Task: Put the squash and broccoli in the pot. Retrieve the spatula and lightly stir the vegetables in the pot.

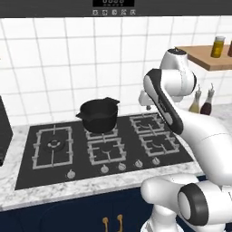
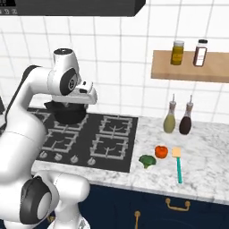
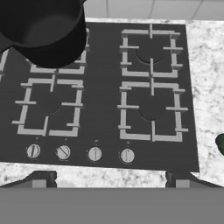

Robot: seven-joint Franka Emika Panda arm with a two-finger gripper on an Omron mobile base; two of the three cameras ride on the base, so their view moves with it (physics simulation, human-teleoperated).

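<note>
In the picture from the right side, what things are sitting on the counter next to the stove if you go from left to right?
Broccoli → squash → spatula, all on the marble counter right of the stove.

**Pot on the hob, vegetables on the counter**

The pot (image 1: 99,116) stands on a rear burner of the hob (image 1: 104,149). Right of the hob, on the counter (image 2: 205,172), lie the broccoli (image 2: 147,160), the squash (image 2: 161,151) just behind it, and the spatula (image 2: 178,163) further right. Two bottles (image 2: 178,117) stand behind them, below a shelf (image 2: 190,67).
</note>
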